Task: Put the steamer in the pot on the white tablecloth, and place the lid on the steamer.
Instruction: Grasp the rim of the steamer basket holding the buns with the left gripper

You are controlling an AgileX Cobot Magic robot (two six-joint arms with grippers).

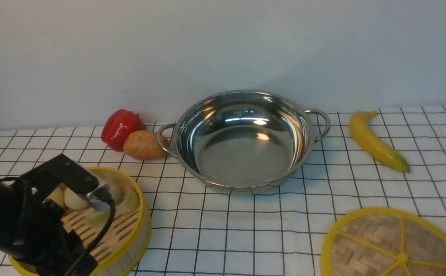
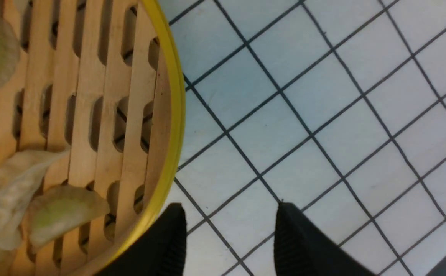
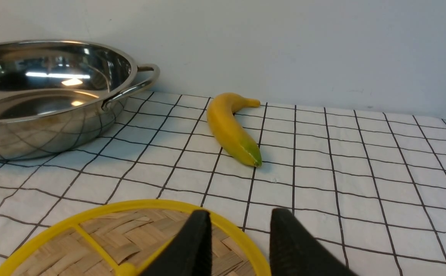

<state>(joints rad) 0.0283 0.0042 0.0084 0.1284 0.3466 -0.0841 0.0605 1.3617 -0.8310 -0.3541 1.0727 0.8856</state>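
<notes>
White tablecloth (image 1: 246, 230) with a black grid, pale wall (image 1: 223, 46) behind. From the front we have the pot (image 1: 242, 153) gleaming at centre, the steamer (image 1: 140, 218) at its eight o'clock and the lid (image 1: 380, 237) lying flat at four o'clock. Red pepper (image 1: 121, 128) and potato (image 1: 144, 145) huddle at the pot's nine o'clock, banana (image 1: 376, 142) at three (quite a spread). The left arm (image 1: 15, 222) looms over the steamer.

Left wrist: the left gripper (image 2: 230, 209) is spread apart and grasps nothing. One of its fingers (image 2: 169, 245) is at the steamer's yellow rim, the other over cloth, with dumplings (image 2: 61, 214) on the slats.

Right wrist: the right gripper (image 3: 240, 214) is parted too, over the lid's rim, clamping nothing.
</notes>
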